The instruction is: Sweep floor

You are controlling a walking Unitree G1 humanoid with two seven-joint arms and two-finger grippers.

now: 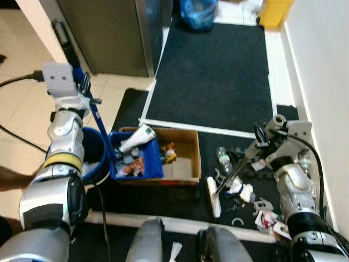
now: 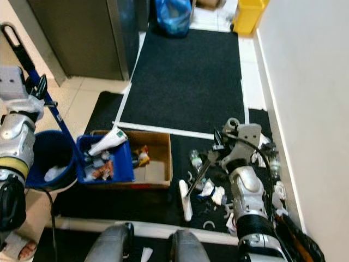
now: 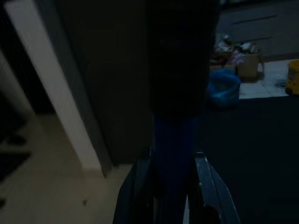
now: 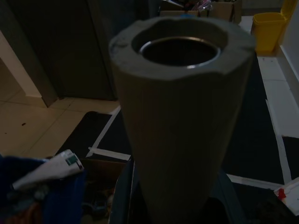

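White scraps [image 1: 246, 192] below the right hand [image 1: 258, 148] might be scattering; it's pinching the broom [image 1: 228, 182], left hand [image 1: 83, 94] pinching the dustpan [image 1: 132, 157].

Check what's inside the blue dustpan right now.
The blue dustpan holds a heap of litter: a white crumpled wrapper on top, reddish and dark scraps below. The heap covers its floor. The left gripper grips its long handle.

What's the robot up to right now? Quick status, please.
Left gripper clamps blue dustpan handle. Right gripper holds broom. Litter on black mat; cardboard box beside it.
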